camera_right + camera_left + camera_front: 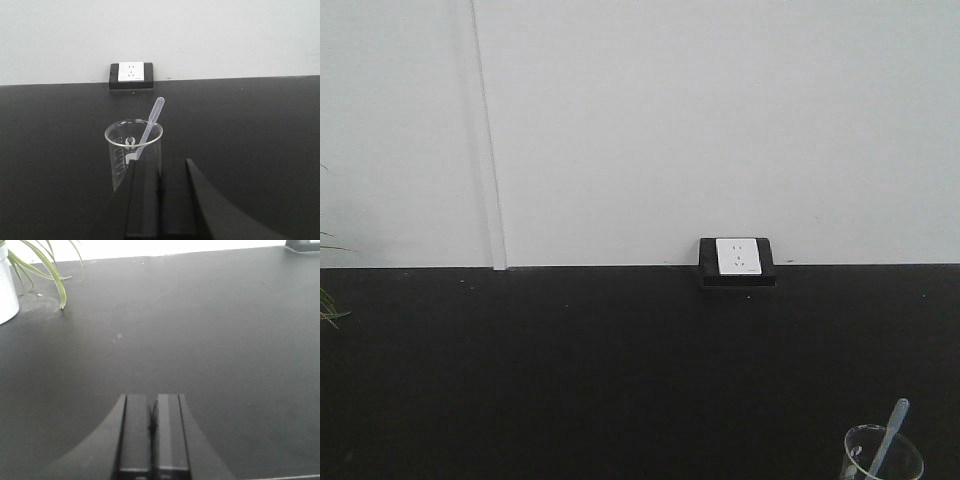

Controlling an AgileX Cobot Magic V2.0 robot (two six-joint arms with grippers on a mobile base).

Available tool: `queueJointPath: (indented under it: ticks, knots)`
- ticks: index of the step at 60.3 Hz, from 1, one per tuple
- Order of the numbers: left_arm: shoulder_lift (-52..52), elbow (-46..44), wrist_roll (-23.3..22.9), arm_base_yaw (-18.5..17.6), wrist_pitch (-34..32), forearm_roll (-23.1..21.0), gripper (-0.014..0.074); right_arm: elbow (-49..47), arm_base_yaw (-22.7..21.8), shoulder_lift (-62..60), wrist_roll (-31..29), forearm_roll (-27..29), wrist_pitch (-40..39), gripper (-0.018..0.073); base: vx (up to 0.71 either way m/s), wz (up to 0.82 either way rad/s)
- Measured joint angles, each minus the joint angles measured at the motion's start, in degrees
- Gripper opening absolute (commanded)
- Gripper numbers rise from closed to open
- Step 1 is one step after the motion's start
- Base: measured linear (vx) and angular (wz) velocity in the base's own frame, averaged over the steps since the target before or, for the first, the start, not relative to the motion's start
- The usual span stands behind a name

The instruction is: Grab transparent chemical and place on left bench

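Transparent chemical (120,155) upright at left bench (250,130), seen fr. right wrist cam just beyond tips of right hand (160,167). Clear glass w/ printed graduations, lower right part hidden behind a finger (145,200), so base & contact w/ bench not visible. Translucent pipette (151,122) inside, leaning up & to the right, bulb end poking above rim. Right hand: two black fingers pressed together, only a thin seam between, nothing clamped. Finger edge touching glass or not: cannot tell. In front cam, only rim of transparent chemical (883,452) & pipette top (895,420) at bottom-right corner, well in front of wall socket (738,256), white plate in black housing at back edge of left bench (570,370). Plain white wall (670,120) behind. Left hand (152,402) low over matte black left bench (210,330), fingers closed flush against each other, holding nothing. Far left of that view: green plant (47,270) w/ long drooping leaves, in white pot (6,290), on same bench, well apart fr. left hand.
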Motion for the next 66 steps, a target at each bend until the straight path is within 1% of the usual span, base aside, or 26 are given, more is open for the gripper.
queueJointPath:
  ticks: [56, 61, 66]
  knots:
    - [0.0, 0.0, 0.0, 0.0, 0.0, 0.0, -0.0003, 0.0, 0.0, 0.0, 0.0, 0.0, -0.1, -0.0007, 0.00, 0.00]
    - [0.0, 0.0, 0.0, 0.0, 0.0, 0.0, -0.0003, 0.0, 0.0, 0.0, 0.0, 0.1, -1.7, -0.0006, 0.00, 0.00]
    - [0.0, 0.0, 0.0, 0.0, 0.0, 0.0, -0.0003, 0.0, 0.0, 0.0, 0.0, 0.1, -6.0, -0.0003, 0.00, 0.00]
